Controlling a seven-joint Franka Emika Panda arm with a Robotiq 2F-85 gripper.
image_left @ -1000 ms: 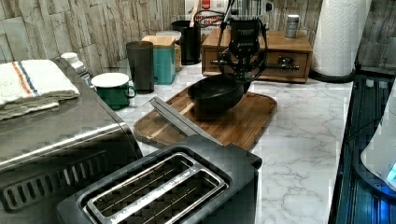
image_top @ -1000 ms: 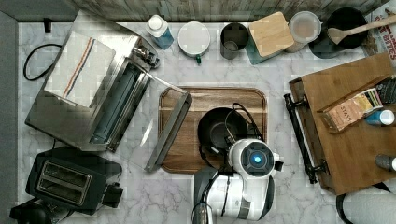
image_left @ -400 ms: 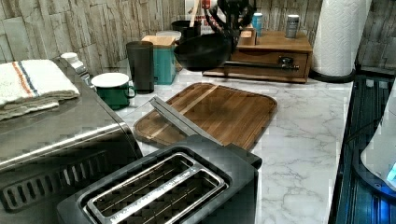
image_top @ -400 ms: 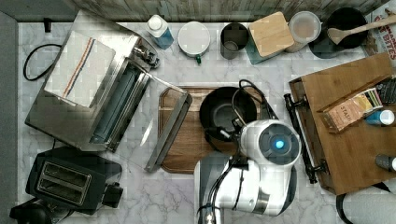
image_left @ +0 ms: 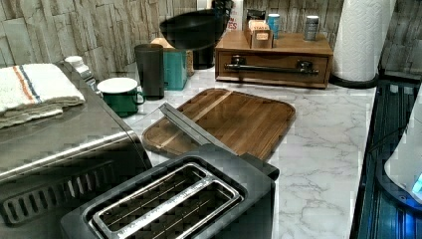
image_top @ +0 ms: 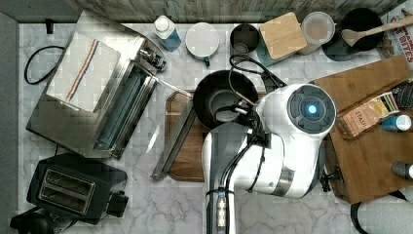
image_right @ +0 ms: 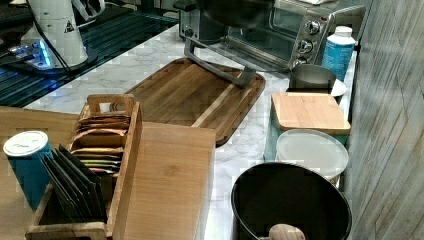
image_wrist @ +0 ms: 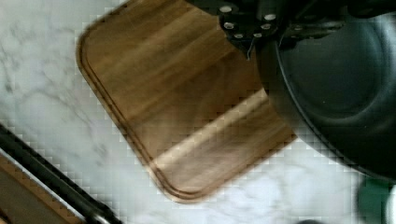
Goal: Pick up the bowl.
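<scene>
The round black bowl (image_top: 221,100) hangs high in the air above the wooden board (image_top: 182,146), carried by my arm. In the left view the bowl (image_left: 191,30) floats well over the board (image_left: 224,119), level with the wooden box top. The right view has the bowl's underside (image_right: 235,12) at the upper edge. In the wrist view my gripper (image_wrist: 264,30) is shut on the rim of the bowl (image_wrist: 345,84), with the bare board (image_wrist: 177,93) far below. The white arm body (image_top: 292,141) hides the gripper in the top view.
A toaster oven (image_top: 97,83) with its door open lies beside the board. A black toaster (image_top: 68,187), a green mug (image_left: 119,92), a dark cup (image_left: 149,69), a teal canister (image_top: 282,34), a black pot with a spoon (image_top: 360,24) and a wooden tea box (image_top: 370,126) ring the work area.
The bowl has risen off the wooden board, held in my gripper, and now hangs much higher. The arm has shifted toward the top view's upper right.
</scene>
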